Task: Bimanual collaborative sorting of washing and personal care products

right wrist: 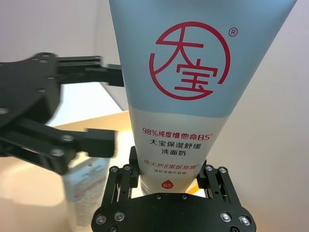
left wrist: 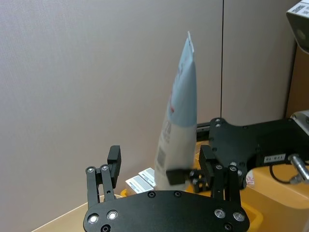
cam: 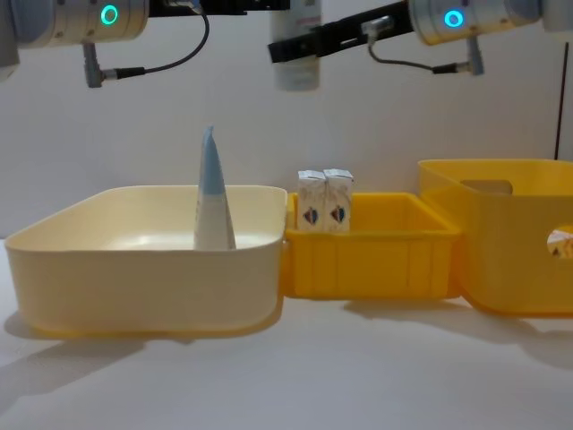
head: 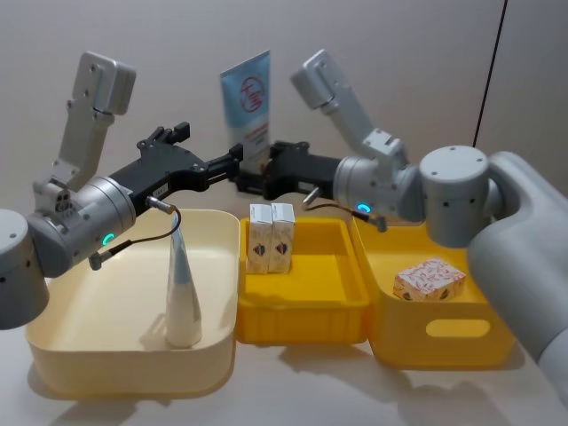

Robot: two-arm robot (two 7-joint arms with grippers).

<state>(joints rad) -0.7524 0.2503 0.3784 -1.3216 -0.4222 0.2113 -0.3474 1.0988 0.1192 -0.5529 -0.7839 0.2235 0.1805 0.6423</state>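
**Tube held aloft between both hands, above the bins**

Cream bin (head: 80,342), smooth rounded plastic, sits at the left on the desk (cam: 358,376). In it one squeeze tube (head: 182,288) stands upright on its white cap end, tapering to a flat crimp on top, touching nothing else.

Left hand (head: 232,169), black metal, reaches in above the bin's far edge. In the left wrist view its fingers (left wrist: 112,162) stand spread to either side of the held tube (head: 248,106); contact cannot be told.

Held tube: light blue above, white below, red circle mark and red print, wide crimp up, cap end down, well clear of the bins. Right hand (right wrist: 166,181) is clenched on its cap end from the other side.

Middle yellow tray (head: 302,311), ribbed hard plastic, holds two small white cartons (head: 271,237) upright, side by side, touching, at its far left corner.

Deep yellow bin (head: 435,333) with a slot handle at the right holds a patterned box (head: 429,280).
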